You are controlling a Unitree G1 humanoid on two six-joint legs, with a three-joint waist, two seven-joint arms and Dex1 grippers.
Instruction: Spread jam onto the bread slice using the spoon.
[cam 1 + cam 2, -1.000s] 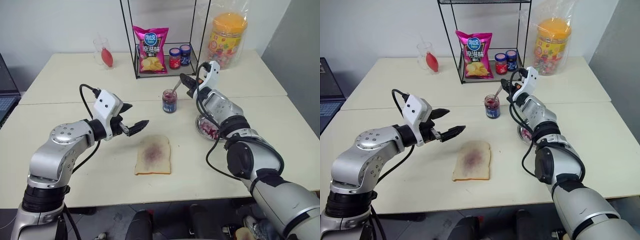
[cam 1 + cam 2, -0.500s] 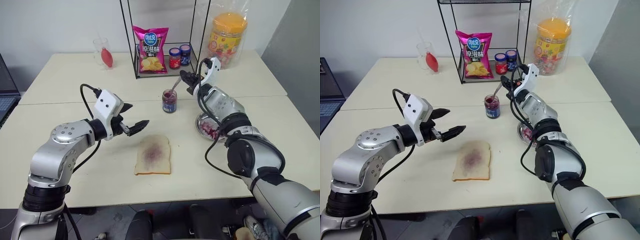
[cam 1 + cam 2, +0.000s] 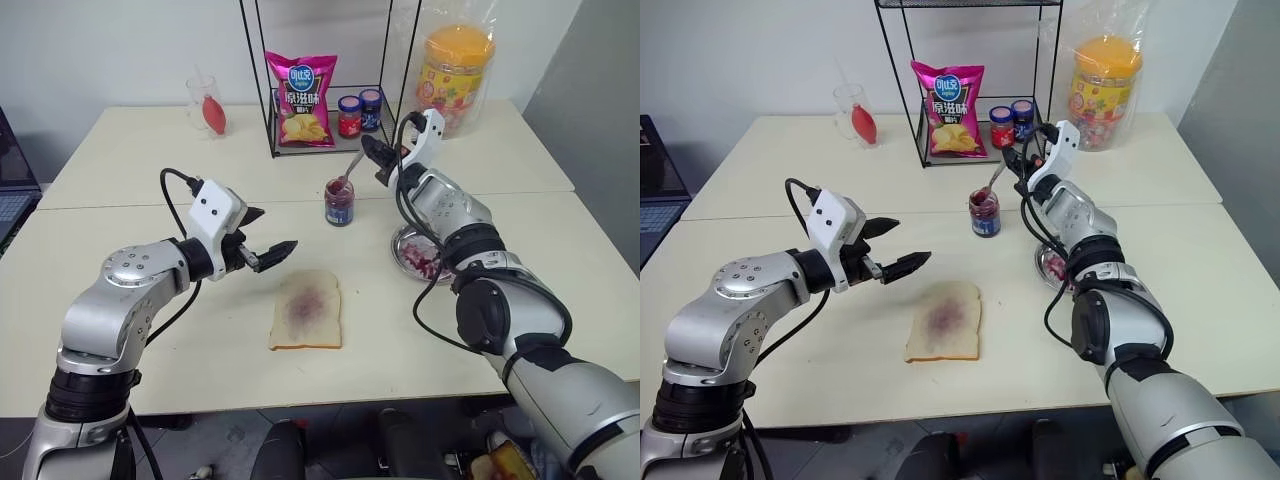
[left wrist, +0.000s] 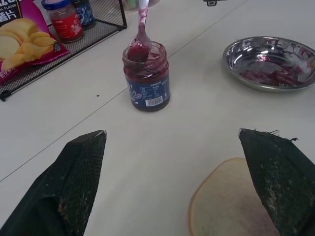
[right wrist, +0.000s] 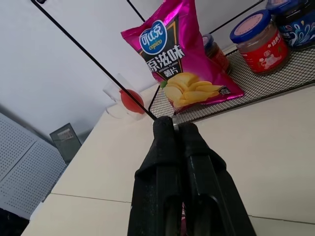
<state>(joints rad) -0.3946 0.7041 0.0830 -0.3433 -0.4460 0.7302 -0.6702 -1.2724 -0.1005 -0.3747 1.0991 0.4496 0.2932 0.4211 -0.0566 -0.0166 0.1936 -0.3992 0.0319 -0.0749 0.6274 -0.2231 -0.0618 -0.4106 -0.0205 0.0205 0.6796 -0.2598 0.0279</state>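
Since 1 second ago, the spoon [image 3: 345,172] is raised slightly in the jam [image 4: 146,73] by the clamped right gripper [image 3: 377,158]; scooping is underway. Next, carrying to the bread slice [image 3: 307,309] is required; left gripper [image 3: 268,241] gapes empty.

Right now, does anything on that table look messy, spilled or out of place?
Only jam marks. The bread slice has a purple stain in its middle, and the shallow metal dish beside the jam jar is smeared red. The spoon stands in the jar. Nothing is tipped or spilled.

Lab-like room: pale tables [image 3: 150,160], wire rack [image 3: 330,75], perforated panel [image 5: 24,172].
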